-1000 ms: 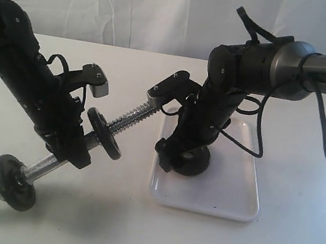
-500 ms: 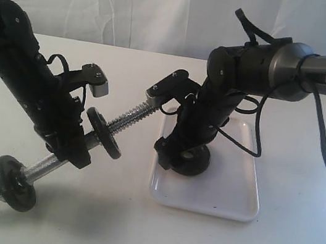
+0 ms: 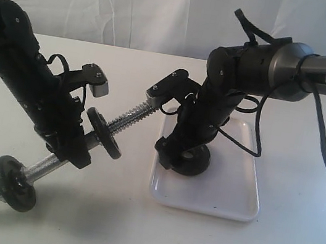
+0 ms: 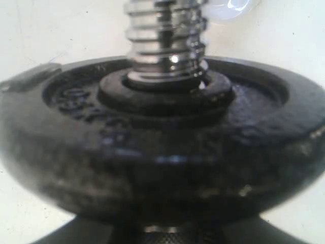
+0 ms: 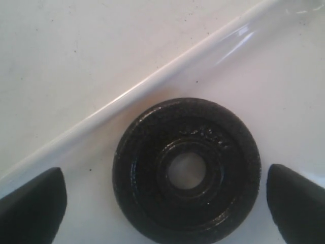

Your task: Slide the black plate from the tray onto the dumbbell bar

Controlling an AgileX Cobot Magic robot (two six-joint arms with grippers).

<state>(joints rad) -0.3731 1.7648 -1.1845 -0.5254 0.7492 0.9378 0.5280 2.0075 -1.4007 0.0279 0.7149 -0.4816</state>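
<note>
When viewed from outside, find the black plate flat in the tray, close to the rim nearest the bar, beneath the right pincer. Note the left pincer clenched on the dumbbell bar, threaded end raised toward the tray and bare. From the left wrist, see only a mounted disc and thread beyond. From the right wrist, see pads released, straddling the plate without touching. Expect dense, rigid, grainy iron. Pinch across the outer edge and lift clear of the close rim.
</note>
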